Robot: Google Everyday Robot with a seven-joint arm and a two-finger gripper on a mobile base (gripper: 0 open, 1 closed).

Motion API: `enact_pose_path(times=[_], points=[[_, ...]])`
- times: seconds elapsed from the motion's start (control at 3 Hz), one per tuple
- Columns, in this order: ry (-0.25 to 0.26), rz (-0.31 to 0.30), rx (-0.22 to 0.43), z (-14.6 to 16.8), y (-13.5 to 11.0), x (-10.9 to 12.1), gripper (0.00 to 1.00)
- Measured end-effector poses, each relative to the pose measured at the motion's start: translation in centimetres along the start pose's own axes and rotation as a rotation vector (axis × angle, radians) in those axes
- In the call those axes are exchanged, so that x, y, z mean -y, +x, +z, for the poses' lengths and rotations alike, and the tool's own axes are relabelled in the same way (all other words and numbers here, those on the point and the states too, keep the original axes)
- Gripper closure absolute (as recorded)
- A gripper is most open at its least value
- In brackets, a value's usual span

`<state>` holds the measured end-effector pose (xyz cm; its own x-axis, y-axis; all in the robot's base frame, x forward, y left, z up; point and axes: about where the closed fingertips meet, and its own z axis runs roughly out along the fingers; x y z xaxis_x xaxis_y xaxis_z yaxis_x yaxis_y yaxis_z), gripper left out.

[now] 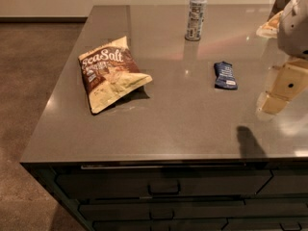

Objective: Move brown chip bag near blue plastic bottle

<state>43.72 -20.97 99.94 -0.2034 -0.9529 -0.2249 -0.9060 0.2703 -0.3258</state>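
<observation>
Camera view takes in a grey counter [183, 129] with drawer fronts below its near edge. Farthest to the left of the gripper, well apart from it and at about the same depth on the counter, lies the brown chip bag [111, 73]. It lies flat, lettering up, and its long axis runs from the far side toward the near side, leaning a little to the right at the near end.

Back and to the left of the gripper, nearer to it than the bag is, the blue plastic bottle [196, 16] stands upright close to the far edge. Bag and bottle are well apart, so the task looks not yet begun.

Just left of the gripper, between it and the bag, lies a small dark blue striped packet [225, 75], flat on the counter.

At the right edge hangs the gripper [278, 97], above the counter and touching nothing; it is open, and it seems to carry nothing.

The coming move, by my judgement, turns on a long reach leftward past the packet to the bag, then a carry back and rightward toward the bottle.
</observation>
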Motion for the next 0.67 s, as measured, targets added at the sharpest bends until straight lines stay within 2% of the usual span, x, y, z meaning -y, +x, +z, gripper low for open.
enact_pose_path(times=[0.33, 0.67], points=[[0.0, 0.0, 0.0, 0.0, 0.0, 0.0, 0.0], [0.004, 0.029, 0.014, 1.5, -1.9, 0.1, 0.0]])
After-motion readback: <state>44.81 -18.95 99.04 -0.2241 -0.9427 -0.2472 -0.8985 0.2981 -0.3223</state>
